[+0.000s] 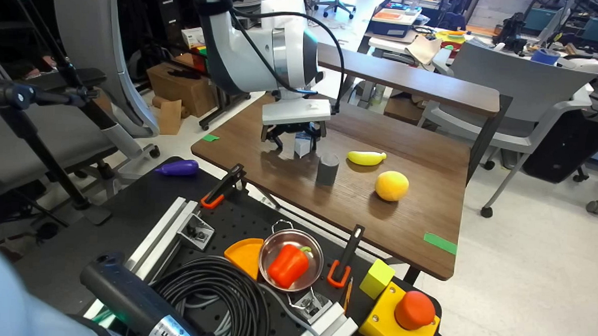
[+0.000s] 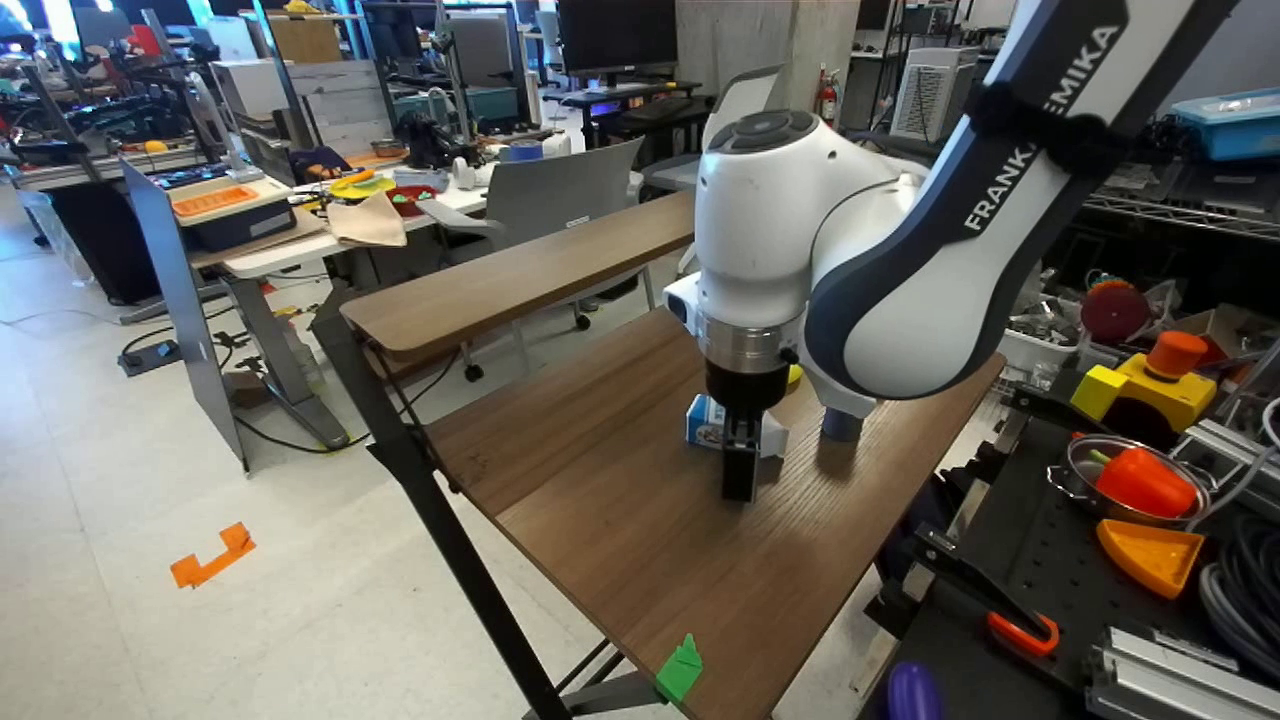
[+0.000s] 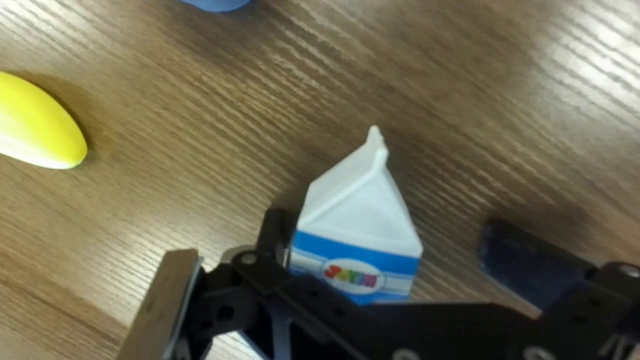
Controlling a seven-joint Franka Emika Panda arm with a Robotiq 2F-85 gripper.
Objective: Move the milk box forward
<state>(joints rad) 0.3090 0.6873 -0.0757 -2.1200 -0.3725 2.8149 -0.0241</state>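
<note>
The milk box is a small white carton with blue bands and a gable top. It lies on its side on the brown table in both exterior views (image 1: 302, 146) (image 2: 705, 422) and in the wrist view (image 3: 360, 215). My gripper (image 1: 297, 142) is low over the table with its fingers on either side of the carton; it also shows in an exterior view (image 2: 741, 475) and in the wrist view (image 3: 387, 237). The gripper is open. In the wrist view the left finger is close against the carton, whether touching I cannot tell; the right finger stands apart. The carton's lower part is hidden.
A dark grey cylinder (image 1: 327, 170) stands close to the carton's top end. A yellow banana (image 1: 366, 158) and a yellow round fruit (image 1: 392, 186) lie farther along the table (image 1: 427, 212). A raised shelf (image 1: 406, 80) runs along one table edge, a black cart (image 1: 207, 239) along the opposite edge.
</note>
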